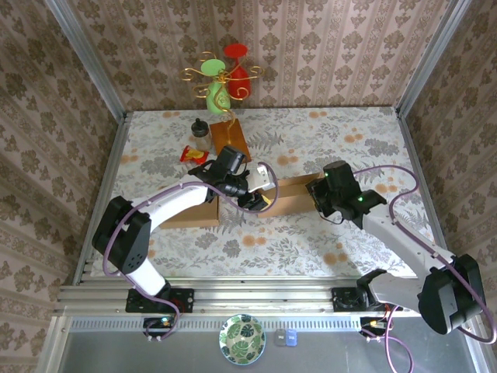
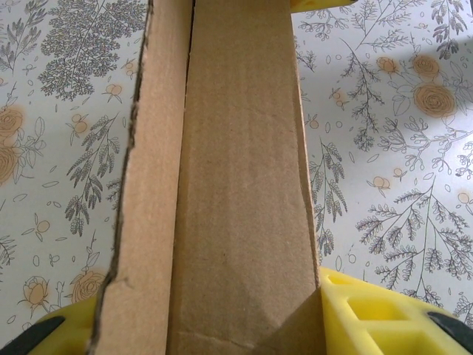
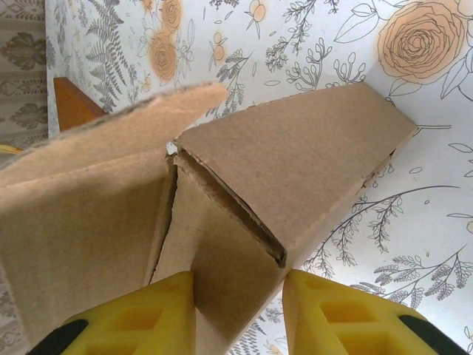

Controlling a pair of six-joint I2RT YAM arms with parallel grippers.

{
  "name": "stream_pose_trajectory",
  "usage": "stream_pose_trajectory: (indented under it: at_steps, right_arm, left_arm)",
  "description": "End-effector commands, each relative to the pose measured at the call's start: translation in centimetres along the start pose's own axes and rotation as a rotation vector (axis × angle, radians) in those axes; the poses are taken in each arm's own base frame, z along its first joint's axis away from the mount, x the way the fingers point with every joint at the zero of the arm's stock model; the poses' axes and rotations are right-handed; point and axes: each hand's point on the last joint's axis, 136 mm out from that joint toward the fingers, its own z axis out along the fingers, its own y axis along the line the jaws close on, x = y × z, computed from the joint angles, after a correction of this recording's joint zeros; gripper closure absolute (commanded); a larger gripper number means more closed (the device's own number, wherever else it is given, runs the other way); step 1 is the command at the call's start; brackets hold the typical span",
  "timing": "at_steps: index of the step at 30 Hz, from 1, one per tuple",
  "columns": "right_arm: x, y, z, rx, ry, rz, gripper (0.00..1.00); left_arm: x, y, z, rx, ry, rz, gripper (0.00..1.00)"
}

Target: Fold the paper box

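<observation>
Box [image 2: 236,185] cut off top and bottom at my left wrist, my arms hiding parts of its ends from above

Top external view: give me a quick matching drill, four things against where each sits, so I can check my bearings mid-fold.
Things:
1. paper box
2. left claw
3. right claw
4. small bottle

Places:
A. at the box's right end, yellow fingers either side of a cardboard flap
B. far side of the table, near the gold wire stand
C. mid-table, lying between the two arms
D. at the left end of the box, cardboard running between its fingers

Pairs: 1-C, 2-D, 3-A, 4-B
</observation>
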Motion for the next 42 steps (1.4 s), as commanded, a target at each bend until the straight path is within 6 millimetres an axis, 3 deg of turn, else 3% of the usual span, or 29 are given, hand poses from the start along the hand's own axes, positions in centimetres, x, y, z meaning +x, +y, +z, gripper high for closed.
stream_pose_trajectory:
  at_steps: [1,9,14,20,25,32,42]
  right_arm:
    - [1.2,-4.0,0.7,0.173,0.052,0.000,0.67]
    - [1.1,-2.5,0.1,0.147,0.060,-0.060,0.68]
    - [1.3,-1.9,-0.9,0.153,0.081,-0.122,0.62]
    - [0.6,1.3,-3.0,0.071,0.091,-0.305,0.53]
    - [-0.7,4.0,-5.8,-0.036,0.105,-0.583,0.52]
    - [-4.6,4.2,-7.9,-0.109,0.045,-0.953,0.63]
    - [-5.5,2.7,-5.8,0.001,0.105,-1.157,0.58]
  left_arm:
    - [0.4,-1.0,0.4,0.032,0.010,-0.023,0.55]
    - [0.5,-1.2,0.2,0.032,0.005,-0.014,0.56]
    - [0.5,-1.2,0.1,0.029,0.006,-0.012,0.59]
    - [0.4,-1.3,0.1,0.036,0.005,-0.007,0.61]
    - [0.5,-1.3,0.0,0.038,0.006,-0.007,0.61]
    - [0.6,-1.5,0.0,0.046,0.011,-0.002,0.61]
    - [0.7,-1.5,-0.1,0.048,0.023,-0.002,0.60]
